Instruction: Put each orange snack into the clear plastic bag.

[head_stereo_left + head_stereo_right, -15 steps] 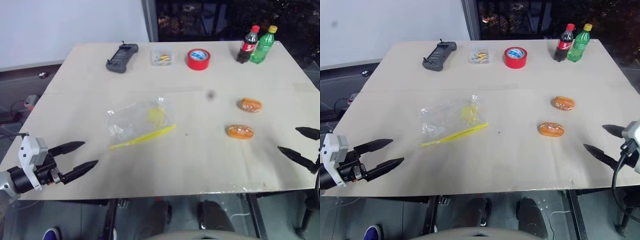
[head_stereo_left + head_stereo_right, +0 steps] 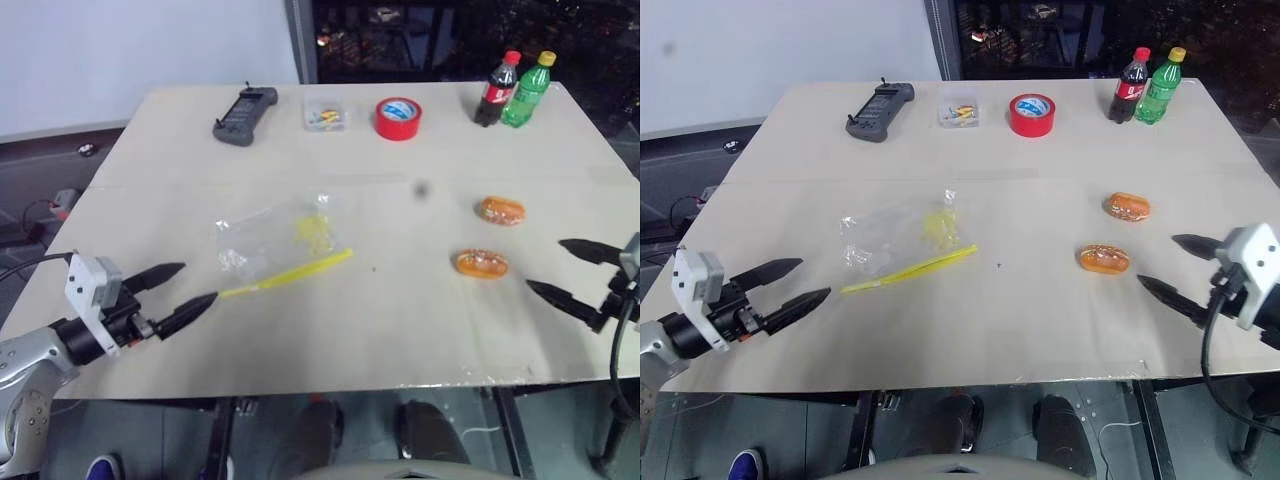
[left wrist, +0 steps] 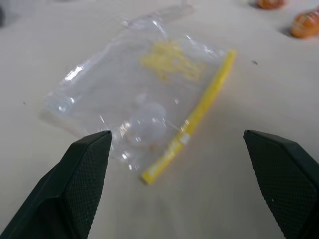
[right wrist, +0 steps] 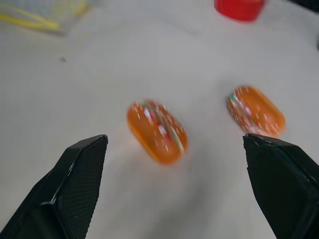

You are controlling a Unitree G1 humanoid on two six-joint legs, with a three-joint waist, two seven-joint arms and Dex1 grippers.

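With both jaws wide and empty, we judge our right gripper [image 2: 1175, 268] nearer the orange snacks [image 2: 1104, 259], lying crosswise at centre right.

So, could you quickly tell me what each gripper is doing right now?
Left gripper: open, empty, near the clear plastic bag.
Right gripper: open, empty, near the orange snacks.

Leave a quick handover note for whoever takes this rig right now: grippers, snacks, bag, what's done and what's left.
Left gripper: open, empty, beside the clear plastic bag.
Right gripper: open, empty, facing the nearer orange snack.
Second orange snack lies farther back on the table.
Done: nothing bagged; the bag lies flat.
Left: put both snacks into the bag.
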